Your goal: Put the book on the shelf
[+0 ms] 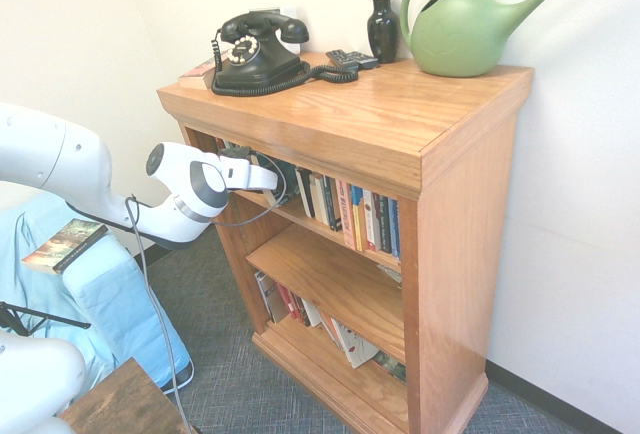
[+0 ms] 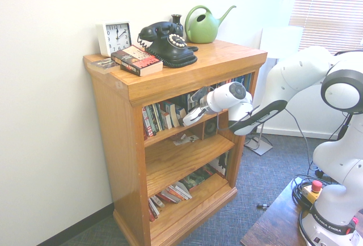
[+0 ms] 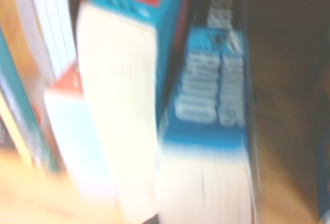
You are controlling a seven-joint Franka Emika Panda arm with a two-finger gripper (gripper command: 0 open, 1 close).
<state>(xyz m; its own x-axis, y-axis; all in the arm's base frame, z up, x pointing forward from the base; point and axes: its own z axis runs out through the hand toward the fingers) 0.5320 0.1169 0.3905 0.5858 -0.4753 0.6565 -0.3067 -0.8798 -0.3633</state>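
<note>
A: What can't be made out?

B: The tool (image 2: pixel 191 115) reaches into the bookcase's (image 2: pixel 170 81) top opening. In the first exterior view its fingertips sit in shadow among dark spines, so I cannot tell whether the jaws are parted or clamped. The wrist view is smeared with blur.

A: And the book?

B: The book (image 3: pixel 216 105) fills the wrist view: blue cover, big white letters unreadable from blur, pale page edges. It stands on the shelf (image 2: pixel 181 130), pressed against a second thick paperback (image 3: pixel 116 110) with a teal cover and a red patch. From outside I can't single it out of the row.

A: Arm pose?

B: The forearm (image 1: pixel 195 189) comes in nearly level, with the wrist angled down into the opening.

A: Anything cut off?

B: The watering can's (image 1: pixel 465 24) spout runs off the top edge in the first exterior view.
</note>
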